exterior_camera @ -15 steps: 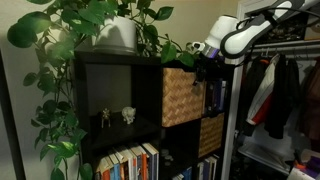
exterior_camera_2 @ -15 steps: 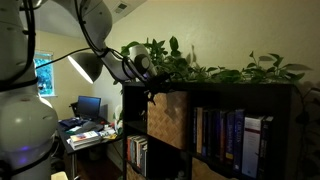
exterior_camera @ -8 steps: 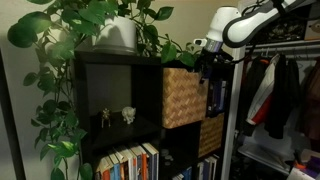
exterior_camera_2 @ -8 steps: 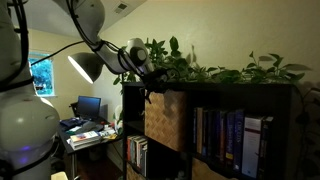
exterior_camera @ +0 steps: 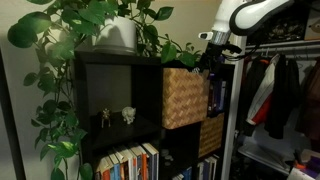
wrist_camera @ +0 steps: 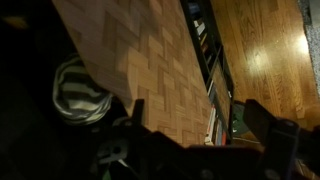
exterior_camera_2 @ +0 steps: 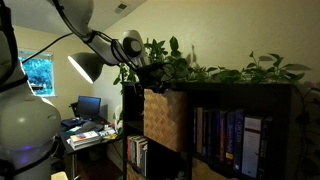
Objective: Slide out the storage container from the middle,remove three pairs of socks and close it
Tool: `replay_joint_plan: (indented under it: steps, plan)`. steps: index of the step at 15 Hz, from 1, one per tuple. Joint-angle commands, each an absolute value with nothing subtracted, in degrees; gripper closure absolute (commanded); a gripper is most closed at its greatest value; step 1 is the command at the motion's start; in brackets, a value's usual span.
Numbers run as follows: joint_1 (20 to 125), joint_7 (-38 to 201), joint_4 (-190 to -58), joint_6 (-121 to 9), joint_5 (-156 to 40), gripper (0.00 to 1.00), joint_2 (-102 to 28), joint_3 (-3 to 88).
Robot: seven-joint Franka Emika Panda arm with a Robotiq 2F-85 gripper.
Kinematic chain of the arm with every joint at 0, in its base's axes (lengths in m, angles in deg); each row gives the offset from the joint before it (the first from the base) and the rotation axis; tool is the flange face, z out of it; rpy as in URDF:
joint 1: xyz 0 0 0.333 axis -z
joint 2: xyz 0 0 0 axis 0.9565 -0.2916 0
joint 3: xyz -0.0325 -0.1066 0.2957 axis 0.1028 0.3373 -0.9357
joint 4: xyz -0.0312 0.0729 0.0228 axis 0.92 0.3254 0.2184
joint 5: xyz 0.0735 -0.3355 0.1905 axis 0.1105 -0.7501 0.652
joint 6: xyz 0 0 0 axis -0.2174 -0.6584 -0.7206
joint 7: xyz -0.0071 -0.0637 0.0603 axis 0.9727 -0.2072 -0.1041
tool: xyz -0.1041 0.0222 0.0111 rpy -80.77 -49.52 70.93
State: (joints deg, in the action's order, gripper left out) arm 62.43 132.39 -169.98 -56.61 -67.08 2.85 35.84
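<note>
The gripper (wrist_camera: 200, 125) hangs over the top rim of the storage container (wrist_camera: 150, 70). In the wrist view its two fingers (wrist_camera: 135, 115) stand wide apart, with nothing pinched between them. One finger is on the dark side of the woven wall, and the other is over the outer face. Just beside the first finger lies a striped roll of socks (wrist_camera: 80, 90), apparently inside the container, though it is too dark there to be sure.

In both exterior views the container (exterior_camera: 183, 97) (exterior_camera_2: 163, 118) juts out past the front edge of the black shelf (exterior_camera: 120, 90). It sits in an upper cube, with the gripper (exterior_camera: 207, 62) (exterior_camera_2: 150, 85) at its top outer corner. A smaller, darker basket (exterior_camera: 210, 135) sits back in the cube diagonally below. Two small figurines (exterior_camera: 116, 117) stand in the neighbouring cube, and books (exterior_camera: 130, 162) fill the one under them. A leafy plant (exterior_camera: 100, 25) trails over the top edge of the shelf. Farther off, clothes (exterior_camera: 275, 95) hang past one end of the shelf, and a lamp (exterior_camera_2: 85, 67) and a monitor (exterior_camera_2: 90, 105) stand past the other.
</note>
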Motion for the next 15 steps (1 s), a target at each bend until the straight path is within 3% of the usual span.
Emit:
replay_joint_plan:
  steps: [1,15]
  plan:
    - [61.12,134.49,-172.68,-52.41,-64.0,0.0,7.69,37.12]
    - [62.3,131.75,-170.95,-71.59,-66.05,0.0,-0.05,36.74]
